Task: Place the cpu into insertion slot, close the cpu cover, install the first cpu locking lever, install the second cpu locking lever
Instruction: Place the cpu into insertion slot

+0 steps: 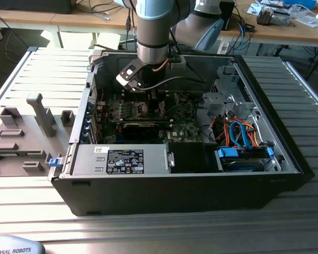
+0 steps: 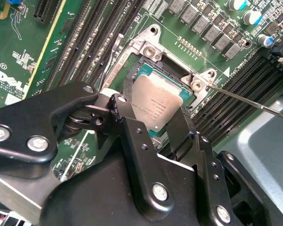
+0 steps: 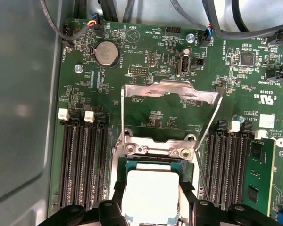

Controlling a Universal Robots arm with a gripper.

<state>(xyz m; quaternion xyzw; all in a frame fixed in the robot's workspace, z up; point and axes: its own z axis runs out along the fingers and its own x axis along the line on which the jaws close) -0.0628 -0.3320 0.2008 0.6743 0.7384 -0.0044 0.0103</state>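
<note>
I have the arm (image 1: 153, 32) reaching down from the top of the exterior view into the open computer case (image 1: 175, 190). The case lies on its side on the ribbed metal worktop (image 1: 148, 227). The arm's tip is low over the green motherboard (image 1: 148, 114), a little above the middle of the frame. On the exterior view's left, grey fixture blocks (image 1: 40, 114) stand on the worktop, right beside the case.

In the second wrist view, the claw (image 2: 155, 99) is closed on the cpu (image 2: 155, 106), with one black finger (image 2: 127, 113) against one edge and the other against the opposite edge. The cpu lies flat, silver top up, inside the socket (image 3: 132, 163), and its own teal rim shows around the silver in both wrist views. I cannot tell whether it is fully seated or a hair above the contacts.

In the first wrist view, the cpu cover (image 3: 170, 90) is swung open. It tilts back from its hinge at the socket's far edge, and bare board shows through its square opening. A thin lever rod (image 3: 201, 169) runs at a slant just beside the socket corner and is not latched over anything. Black memory slots (image 3: 82, 165) flank the socket on both sides. A round coin battery (image 3: 106, 52) sits on the board beyond the open cover.
</note>
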